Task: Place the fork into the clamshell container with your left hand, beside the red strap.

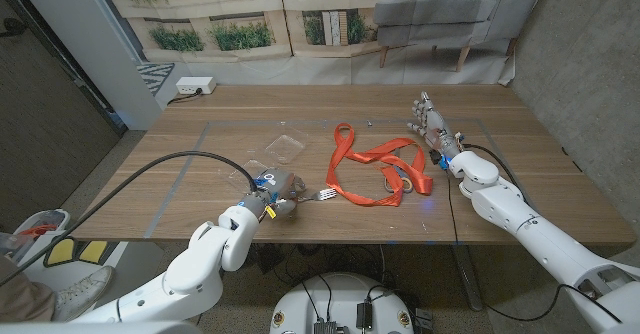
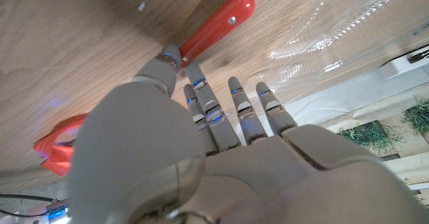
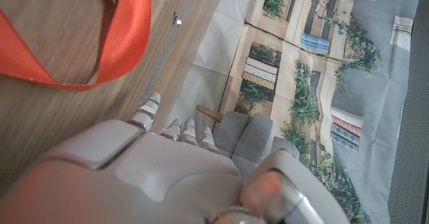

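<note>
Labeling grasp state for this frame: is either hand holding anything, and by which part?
Left hand is at the fork, around its handle end, tines sticking out; a firm grip cannot be confirmed. Right hand holds nothing.

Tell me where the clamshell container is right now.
In the head view, the clear clamshell container lies open mid-table, left of the red strap and beyond the left hand.

Head view: left hand (image 1: 277, 207) covers the fork's (image 1: 325, 194) handle; we see only the tines. Grip on it cannot be told. Clamshell container (image 1: 284, 147) is clear, its outline faint. In the right wrist view the red strap (image 3: 100, 43) is blurred and cut by the frame edge.
</note>
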You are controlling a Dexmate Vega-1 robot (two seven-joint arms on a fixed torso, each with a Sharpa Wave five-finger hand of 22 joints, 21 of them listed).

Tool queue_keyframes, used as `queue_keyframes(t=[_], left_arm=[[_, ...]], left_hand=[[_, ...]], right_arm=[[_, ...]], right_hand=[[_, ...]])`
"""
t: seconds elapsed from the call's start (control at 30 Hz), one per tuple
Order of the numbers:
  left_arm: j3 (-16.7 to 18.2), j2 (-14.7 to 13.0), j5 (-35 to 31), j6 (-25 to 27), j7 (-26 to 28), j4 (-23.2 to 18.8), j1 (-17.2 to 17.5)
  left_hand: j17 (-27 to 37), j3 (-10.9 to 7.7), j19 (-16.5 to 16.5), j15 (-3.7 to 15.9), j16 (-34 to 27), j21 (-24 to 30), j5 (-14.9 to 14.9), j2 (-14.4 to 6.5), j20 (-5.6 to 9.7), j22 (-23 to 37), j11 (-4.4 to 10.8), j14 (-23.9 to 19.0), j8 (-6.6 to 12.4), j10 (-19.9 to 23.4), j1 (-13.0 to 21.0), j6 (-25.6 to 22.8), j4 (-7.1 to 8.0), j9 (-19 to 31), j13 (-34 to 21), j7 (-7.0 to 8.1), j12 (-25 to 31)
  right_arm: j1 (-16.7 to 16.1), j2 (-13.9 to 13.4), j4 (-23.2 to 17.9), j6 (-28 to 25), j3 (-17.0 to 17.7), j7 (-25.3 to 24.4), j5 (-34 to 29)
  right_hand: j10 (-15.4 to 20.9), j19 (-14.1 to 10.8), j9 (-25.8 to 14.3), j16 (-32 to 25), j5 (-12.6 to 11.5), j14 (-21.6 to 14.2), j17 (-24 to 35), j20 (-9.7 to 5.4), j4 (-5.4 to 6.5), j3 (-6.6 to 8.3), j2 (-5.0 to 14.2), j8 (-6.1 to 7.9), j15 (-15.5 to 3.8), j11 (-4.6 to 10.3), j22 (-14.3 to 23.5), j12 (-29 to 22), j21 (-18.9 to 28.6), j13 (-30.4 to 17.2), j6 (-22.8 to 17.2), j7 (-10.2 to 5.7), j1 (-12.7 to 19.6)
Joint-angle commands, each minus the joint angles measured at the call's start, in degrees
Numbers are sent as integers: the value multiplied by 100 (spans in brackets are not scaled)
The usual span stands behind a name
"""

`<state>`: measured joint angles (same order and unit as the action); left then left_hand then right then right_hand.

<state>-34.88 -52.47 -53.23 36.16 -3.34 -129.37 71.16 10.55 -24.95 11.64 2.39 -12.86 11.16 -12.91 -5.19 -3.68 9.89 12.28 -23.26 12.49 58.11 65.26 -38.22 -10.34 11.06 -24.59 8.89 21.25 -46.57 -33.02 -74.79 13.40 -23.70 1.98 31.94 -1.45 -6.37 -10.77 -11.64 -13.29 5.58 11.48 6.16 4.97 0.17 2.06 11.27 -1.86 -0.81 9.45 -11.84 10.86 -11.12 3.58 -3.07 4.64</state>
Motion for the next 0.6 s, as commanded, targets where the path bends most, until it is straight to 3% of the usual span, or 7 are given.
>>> queue_keyframes(t=[0.03,0.6], left_arm=[[50,29,200,12,188,6,8],[37,75,129,18,488,-157,-6]], left_hand=[[33,39,47,753,-39,27,-36,-4,18,12,37,-54,-7,109,48,25,14,33,-12,25,43],[50,92,49,736,-34,23,-34,-21,3,12,36,-25,-22,112,97,22,35,39,-33,20,51]], right_arm=[[74,50,115,17,-41,36,-24],[26,24,27,8,-23,6,-15]], right_hand=[[3,-16,-13,-8,24,50,10,6,8,-38,39,5,-27,24,32,27,-6,-18,-34,-13,15],[4,-15,-13,-8,24,50,10,10,7,-40,45,3,-27,22,32,27,-6,-18,-31,-9,19]])
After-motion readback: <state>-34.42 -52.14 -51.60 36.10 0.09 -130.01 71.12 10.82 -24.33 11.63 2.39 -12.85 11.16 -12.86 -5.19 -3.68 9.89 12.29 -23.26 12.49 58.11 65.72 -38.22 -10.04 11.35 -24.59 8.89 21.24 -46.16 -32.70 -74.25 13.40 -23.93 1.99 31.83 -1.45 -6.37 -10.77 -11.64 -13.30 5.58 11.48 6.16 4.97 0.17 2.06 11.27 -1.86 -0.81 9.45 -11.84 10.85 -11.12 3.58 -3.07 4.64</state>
